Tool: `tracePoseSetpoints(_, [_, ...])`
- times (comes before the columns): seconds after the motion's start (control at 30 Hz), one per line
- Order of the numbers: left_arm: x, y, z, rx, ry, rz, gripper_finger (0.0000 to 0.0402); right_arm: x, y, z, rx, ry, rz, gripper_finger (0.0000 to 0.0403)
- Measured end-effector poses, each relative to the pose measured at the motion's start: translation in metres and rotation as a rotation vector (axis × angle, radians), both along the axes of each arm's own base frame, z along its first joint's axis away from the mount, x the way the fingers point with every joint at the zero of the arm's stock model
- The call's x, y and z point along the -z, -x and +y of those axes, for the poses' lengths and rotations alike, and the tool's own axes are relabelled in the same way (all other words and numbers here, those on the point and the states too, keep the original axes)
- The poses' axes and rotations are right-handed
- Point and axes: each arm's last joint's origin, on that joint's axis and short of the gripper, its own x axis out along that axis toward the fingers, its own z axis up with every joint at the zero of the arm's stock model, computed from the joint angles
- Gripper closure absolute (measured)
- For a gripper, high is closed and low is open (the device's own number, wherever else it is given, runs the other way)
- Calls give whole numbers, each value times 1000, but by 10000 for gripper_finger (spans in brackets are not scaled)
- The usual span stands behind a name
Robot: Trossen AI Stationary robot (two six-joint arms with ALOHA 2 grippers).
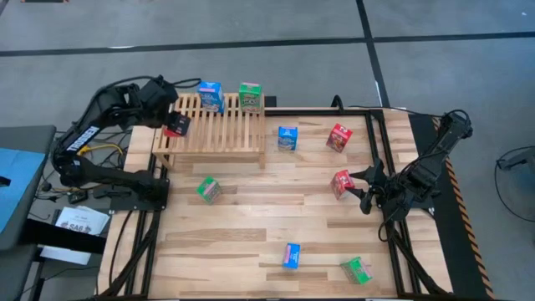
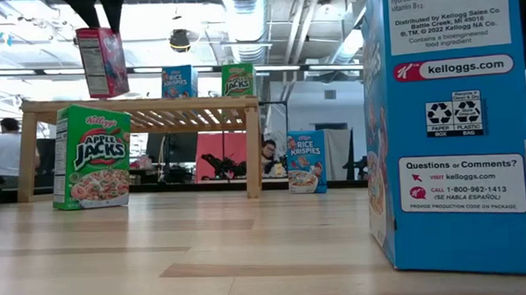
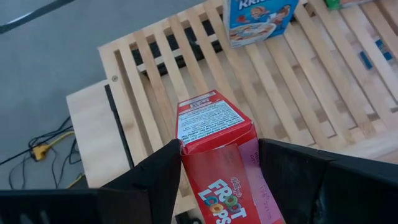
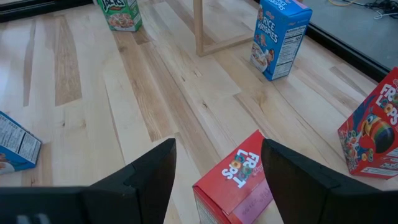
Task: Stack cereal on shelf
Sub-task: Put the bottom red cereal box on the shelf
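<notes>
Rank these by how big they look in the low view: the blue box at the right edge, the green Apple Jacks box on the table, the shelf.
1. Blue box, largest only because nearest the camera.
2. Shelf.
3. Apple Jacks box.

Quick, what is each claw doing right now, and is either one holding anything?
Left claw: shut on a red Froot Loops cardboard box above the slatted wooden shelf.
Right claw: open near another red box, not gripping.

My left arm reaches up and inward, left gripper [image 1: 173, 125] clamped on a load. My right arm is folded low at the right side, right gripper [image 1: 361, 186] parted, fingers pointing left.
</notes>
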Motion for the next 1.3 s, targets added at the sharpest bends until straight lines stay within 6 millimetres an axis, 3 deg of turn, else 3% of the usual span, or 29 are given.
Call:
tracePoseSetpoints(0.3, [-3, 3, 13, 7, -38, 6, 207, 0, 0, 0, 0, 0, 0, 142])
tracePoseSetpoints(0.83, [11, -7, 45, 6, 40, 102, 205, 0, 0, 0, 0, 0, 0, 142])
tracePoseSetpoints(1.3, [10, -6, 53, -32, -23, 142, 108, 0, 0, 0, 0, 0, 0, 142])
